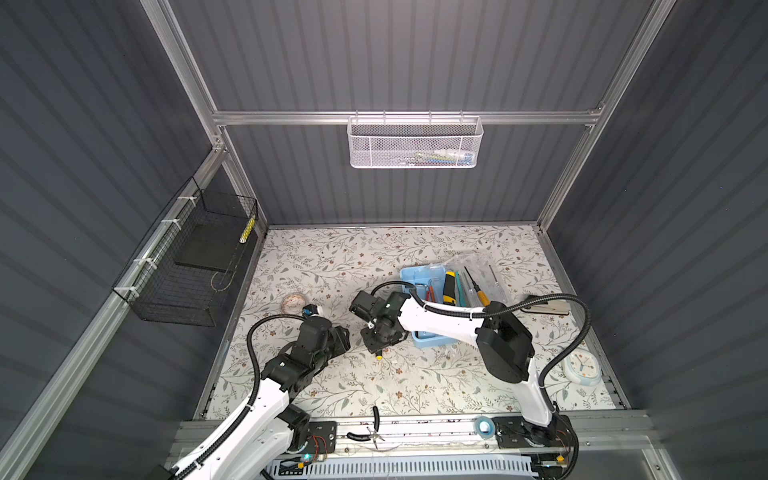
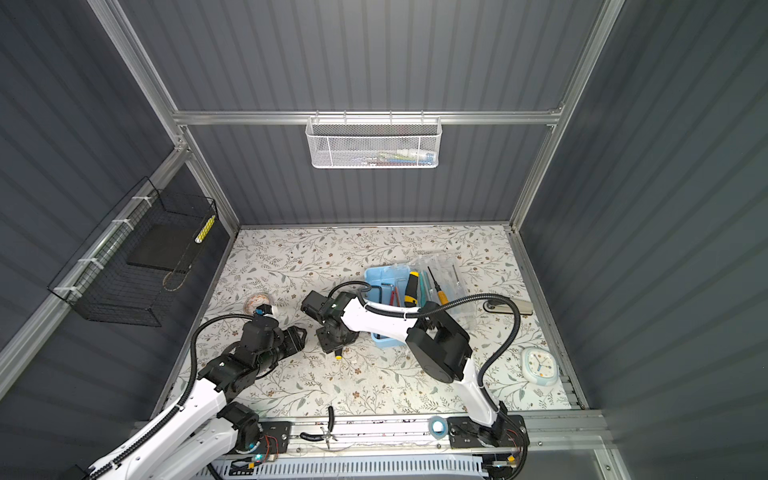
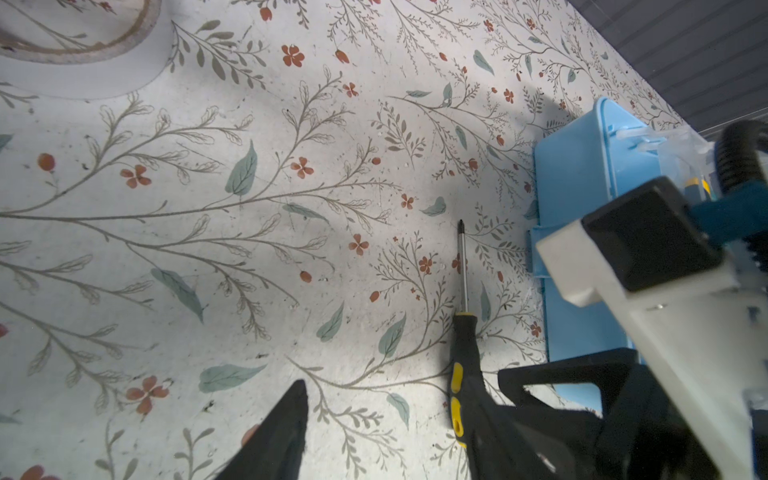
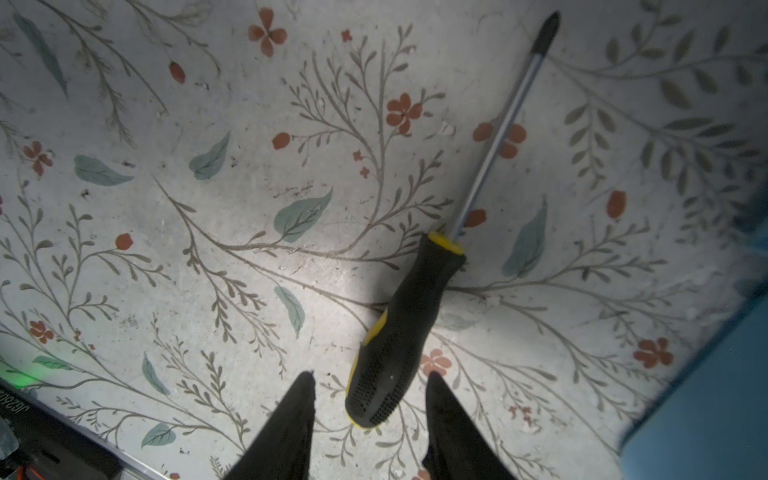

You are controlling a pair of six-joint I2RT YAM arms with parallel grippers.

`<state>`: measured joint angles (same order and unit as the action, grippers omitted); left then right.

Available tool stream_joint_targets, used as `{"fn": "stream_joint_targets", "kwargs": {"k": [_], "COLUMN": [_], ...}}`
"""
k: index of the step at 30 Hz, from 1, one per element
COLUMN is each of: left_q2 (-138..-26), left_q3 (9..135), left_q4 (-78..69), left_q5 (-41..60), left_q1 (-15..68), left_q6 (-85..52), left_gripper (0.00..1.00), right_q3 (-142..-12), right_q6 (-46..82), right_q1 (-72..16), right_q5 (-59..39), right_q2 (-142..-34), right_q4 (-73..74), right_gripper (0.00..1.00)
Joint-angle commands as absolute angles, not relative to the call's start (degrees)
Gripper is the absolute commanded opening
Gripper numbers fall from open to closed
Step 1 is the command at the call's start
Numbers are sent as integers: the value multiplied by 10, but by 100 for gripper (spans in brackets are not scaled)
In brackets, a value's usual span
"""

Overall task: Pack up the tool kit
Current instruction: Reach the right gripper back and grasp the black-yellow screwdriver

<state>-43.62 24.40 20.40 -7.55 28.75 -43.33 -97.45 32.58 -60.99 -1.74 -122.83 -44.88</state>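
**Right pincer straddles a loose screwdriver beside the open case**

At 6 o'clock, on the rail along the desk's (image 1: 332,386) near edge, lie black-handled pliers (image 1: 376,432). Farther in, near the desk's middle, the right pincer (image 4: 370,376) points down over a black-and-yellow screwdriver (image 4: 415,299) that lies flat on the desk. Its fingers (image 4: 297,419) stand apart, one on either side of the handle's butt end, with desk showing between finger and handle on at least one side. At 9 o'clock of it, just beside, hangs the left pincer (image 1: 344,335), fingers apart and empty. At 2 o'clock of the screwdriver, close by, sits the light-blue case (image 1: 415,275), its clear lid (image 1: 484,266) lying open toward 3 o'clock. Hex keys (image 2: 382,286), a yellow-black knife (image 1: 449,286) and a teal knife (image 1: 459,286) lie inside. At 12 o'clock a white basket (image 1: 415,143) hangs on the back wall.
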Motion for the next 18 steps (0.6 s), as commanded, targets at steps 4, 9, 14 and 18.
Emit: {"fn": "stream_joint_targets", "kwargs": {"k": [4,9,14,18], "left_q2": [-449,-455,-456,-462], "left_q3": [237,236,236,239], "left_q4": [190,186,187,183], "left_q5": [-63,-62,-63,-63], "left_q1": [284,284,284,284], "left_q6": [-434,-434,-434,-433], "left_gripper": [60,60,60,60], "right_q3": [-979,-976,-970,-967], "right_q6": [331,330,332,330], "right_q1": [-603,-600,-599,-596], "right_q5": [-19,-24,-31,-32], "right_q2": [-1254,-1263,-1263,-1260], "right_q4": [-464,-456,-448,-448], "right_gripper": [44,31,15,9]}}
